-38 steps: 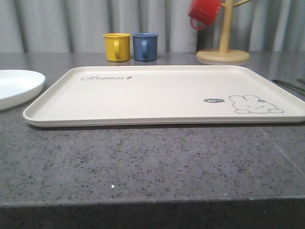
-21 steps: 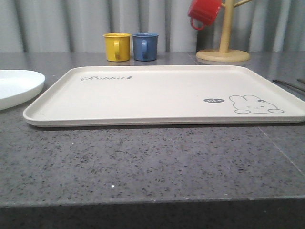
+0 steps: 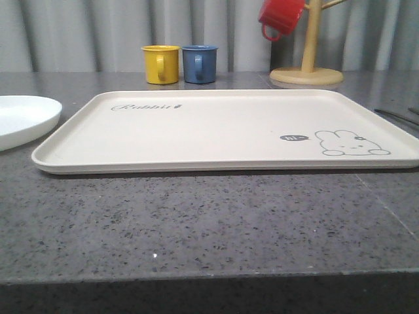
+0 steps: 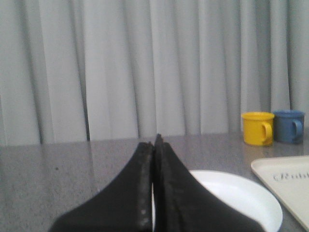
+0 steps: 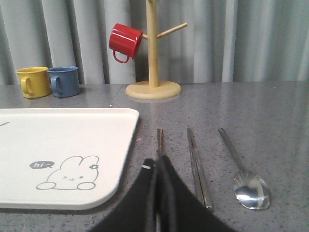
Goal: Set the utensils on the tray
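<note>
Starting fresh: right gripper [image 5: 158, 166] pinched together over the fork [image 5: 159, 140], chopsticks [image 5: 198, 166] and spoon [image 5: 244, 176] alongside, beside the bare tray [image 5: 72, 130]. Spread fingers first, grab mid-handle. Left gripper [image 4: 155, 145] closed too.

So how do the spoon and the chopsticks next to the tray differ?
The spoon ends in a broad oval bowl, while the chopsticks are flat, straight strips with no wide end. The spoon lies farther from the tray and angles slightly; the chopsticks lie between it and the fork. Both are shiny silver metal, resting on the grey table off the tray.
</note>
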Controlling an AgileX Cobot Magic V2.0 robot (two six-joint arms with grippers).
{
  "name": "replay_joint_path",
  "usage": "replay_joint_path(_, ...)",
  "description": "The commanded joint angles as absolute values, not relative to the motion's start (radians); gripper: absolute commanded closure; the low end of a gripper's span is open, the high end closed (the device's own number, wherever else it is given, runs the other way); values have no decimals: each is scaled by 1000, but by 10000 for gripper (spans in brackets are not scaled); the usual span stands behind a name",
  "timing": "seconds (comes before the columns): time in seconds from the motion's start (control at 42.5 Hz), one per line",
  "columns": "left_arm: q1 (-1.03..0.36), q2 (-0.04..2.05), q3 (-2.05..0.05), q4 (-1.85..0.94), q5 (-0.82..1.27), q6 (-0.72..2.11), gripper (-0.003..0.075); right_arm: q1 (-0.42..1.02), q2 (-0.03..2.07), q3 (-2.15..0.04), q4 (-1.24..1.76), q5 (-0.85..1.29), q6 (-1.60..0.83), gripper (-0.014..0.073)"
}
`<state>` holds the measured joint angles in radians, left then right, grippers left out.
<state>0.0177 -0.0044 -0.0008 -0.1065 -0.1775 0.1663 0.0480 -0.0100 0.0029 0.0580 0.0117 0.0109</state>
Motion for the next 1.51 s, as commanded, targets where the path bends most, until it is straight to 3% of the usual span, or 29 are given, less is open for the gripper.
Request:
replay_joint_path(0.0,17,-24,-64,-105,-265,156,741,43,-25,-114,69,-6,7,660)
replay_joint_path(0.306,17,6,-457,-79,144,156,741,43,64,-456,69,297,7,660)
replay_joint_path(0.636,17,269,-814,-79,662,156,741,43,344,-717,69,572,7,660)
replay_joint_path(1.201,17,444,-820,-82,730,156,740,43,564,-706,69,694,7,652)
replay_joint_path(1.318,17,466,-820,-82,738,156,688,43,586,-706,68,718,7,530)
replay_joint_path(1.483,17,500,-820,-82,738,156,403,43,601,-706,68,717,6,207)
